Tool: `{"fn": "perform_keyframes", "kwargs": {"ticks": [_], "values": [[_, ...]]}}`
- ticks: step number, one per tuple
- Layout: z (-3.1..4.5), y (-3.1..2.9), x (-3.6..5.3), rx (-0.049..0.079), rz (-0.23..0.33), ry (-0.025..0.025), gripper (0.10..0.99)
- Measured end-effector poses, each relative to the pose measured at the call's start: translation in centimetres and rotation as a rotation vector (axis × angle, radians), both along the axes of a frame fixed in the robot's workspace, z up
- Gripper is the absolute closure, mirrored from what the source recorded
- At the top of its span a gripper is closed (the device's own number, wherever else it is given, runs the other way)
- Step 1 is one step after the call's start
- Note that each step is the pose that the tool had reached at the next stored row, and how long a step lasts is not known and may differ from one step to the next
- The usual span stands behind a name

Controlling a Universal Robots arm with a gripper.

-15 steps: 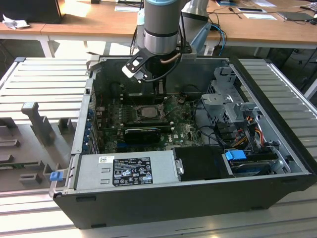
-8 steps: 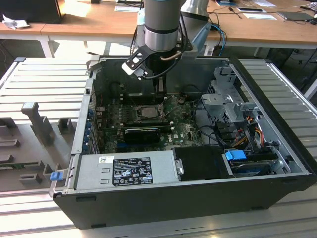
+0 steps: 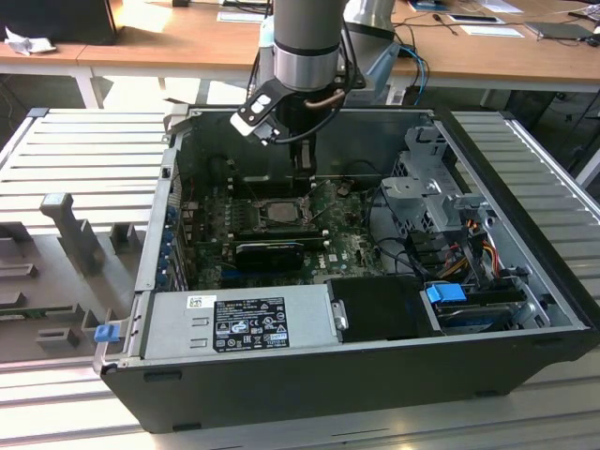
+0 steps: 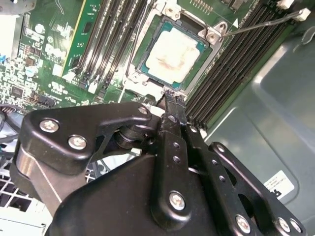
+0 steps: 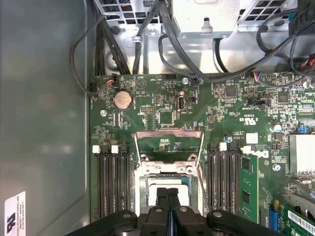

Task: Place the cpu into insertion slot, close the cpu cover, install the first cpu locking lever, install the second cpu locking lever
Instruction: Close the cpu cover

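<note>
We see a ribbed grey metal bench [image 3: 94, 141] carrying a boxy black computer case [image 3: 375, 384], open on top, with the cylindrical silver-and-black arm [image 3: 305, 47] reaching down into it. Inside lies the green motherboard [image 5: 236, 108], studded with small parts and rows of long black memory slots [image 5: 113, 182]. The black, bolted gripper [image 5: 168, 191] hangs with its two flat fingers pressed together, nothing between them, tips at the edge of the insertion slot [image 5: 165, 169]. The cpu cover [image 5: 168, 132], a thin metal frame with a square window, stands tilted open at one side of that slot. The cpu [image 4: 172, 56], square, dull silver and smudged, sits in the slot
</note>
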State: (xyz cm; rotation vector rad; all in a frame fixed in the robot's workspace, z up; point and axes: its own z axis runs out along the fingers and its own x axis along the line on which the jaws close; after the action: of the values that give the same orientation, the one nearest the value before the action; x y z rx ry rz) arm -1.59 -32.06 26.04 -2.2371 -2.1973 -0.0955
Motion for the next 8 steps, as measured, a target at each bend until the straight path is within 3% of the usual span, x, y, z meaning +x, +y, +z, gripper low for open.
{"fn": "perform_keyframes", "kwargs": {"ticks": [8], "values": [[0.26, 0.00, 0.66, -0.001, 0.000, 0.0001, 0.980]]}}
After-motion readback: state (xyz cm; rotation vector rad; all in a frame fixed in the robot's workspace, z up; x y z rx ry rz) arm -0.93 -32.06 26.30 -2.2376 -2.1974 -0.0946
